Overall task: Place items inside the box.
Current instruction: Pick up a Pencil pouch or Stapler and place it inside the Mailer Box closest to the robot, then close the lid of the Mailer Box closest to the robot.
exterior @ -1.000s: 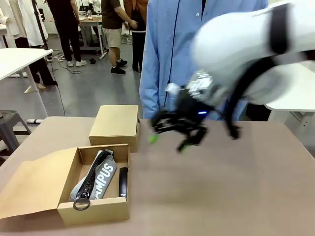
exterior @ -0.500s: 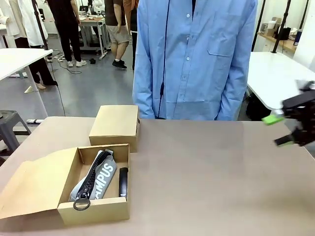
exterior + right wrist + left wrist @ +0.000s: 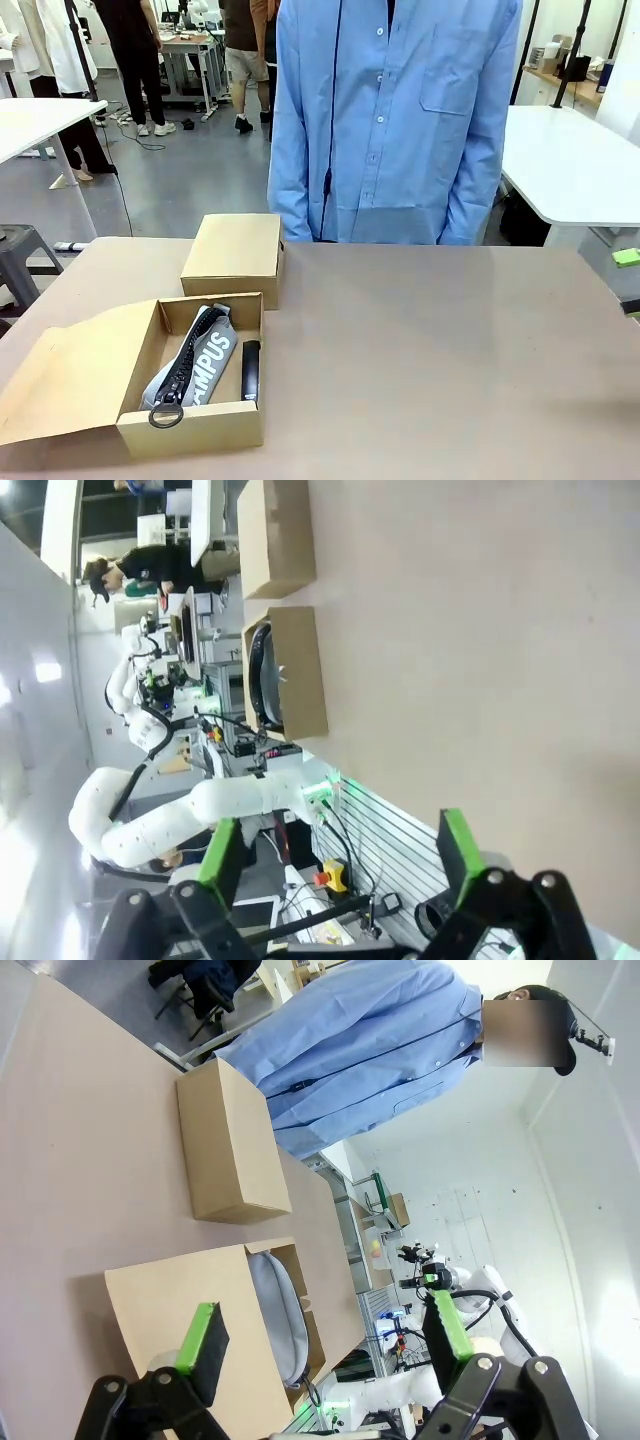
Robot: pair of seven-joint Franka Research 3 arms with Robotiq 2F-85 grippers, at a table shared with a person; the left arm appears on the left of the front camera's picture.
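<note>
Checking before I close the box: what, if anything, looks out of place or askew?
Nothing is spilled or damaged. The grey "CAMPUS" pouch lies slanted in the open box, its zipper ring over the front wall. A slim black object lies beside it.

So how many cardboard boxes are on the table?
2. The open box sits at the near left with the grey pouch inside; the closed box sits just behind it.

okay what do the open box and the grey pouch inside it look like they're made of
The open box looks like plain brown corrugated cardboard with a matte finish: flat tan walls, a folded-out lid flap, creased edges. The grey pouch lettered "CAMPUS" seems to be soft woven fabric, possibly canvas or polyester: it sags and wrinkles, with white printed letters, a chunky black zipper and a ring pull.
</note>
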